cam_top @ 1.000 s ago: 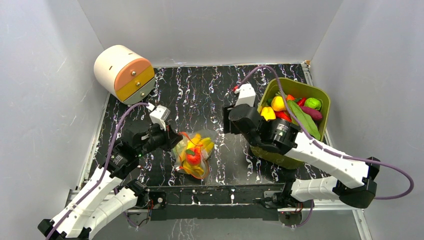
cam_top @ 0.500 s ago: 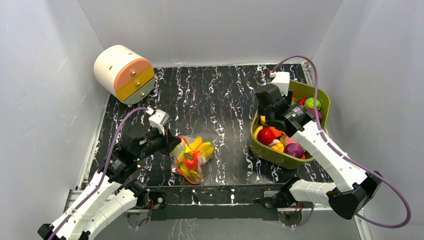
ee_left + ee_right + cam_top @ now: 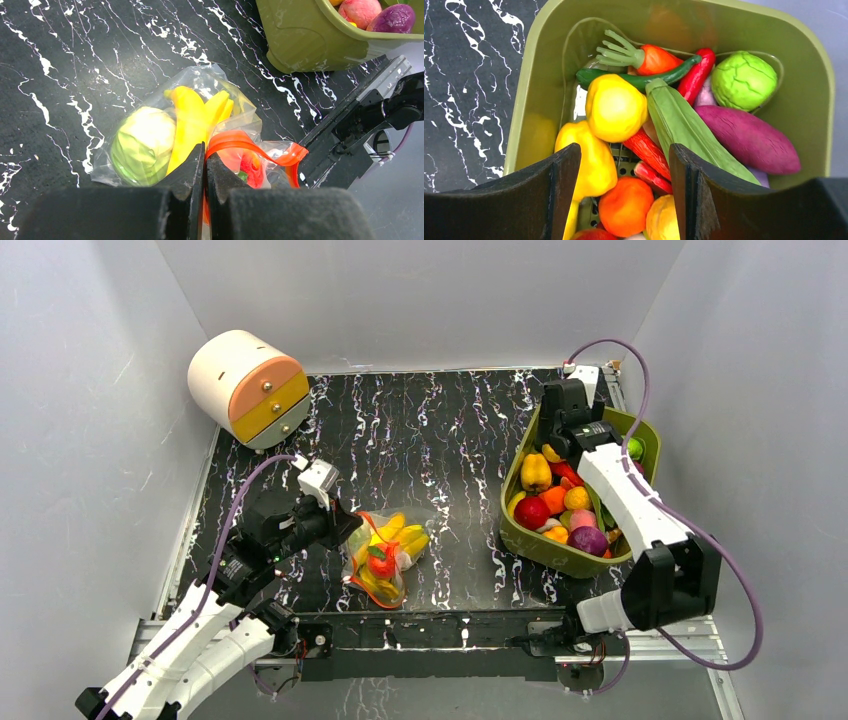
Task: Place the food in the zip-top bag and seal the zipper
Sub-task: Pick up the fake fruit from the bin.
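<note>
**Grippers and task items.** L gripper (image 3: 206, 152): fingers together, clamped on the thin red-orange zipper strip (image 3: 252, 145) at the mouth of the clear crinkly zip-top bag (image 3: 418, 525). The bag lies on the black white-veined table (image 3: 430, 430), front-left of centre. Yellow toy bananas (image 3: 192, 115), a pale green cabbage (image 3: 140, 145) and a red piece are seen inside. The zipper is unsealed. R gripper (image 3: 623, 150): fingers apart, nothing between, poised over the olive-green plastic tub (image 3: 806, 100) of remaining food.

**Step judged:** next pick.

**Recommended:**
- One top-lying item, e.g. the round yellow fruit (image 3: 616, 107), to be centred between the fingers.
- Approach to be made vertically, clear of tub wall and neighbours.
- Bag mouth to be held raised by L for drop-in.
</note>
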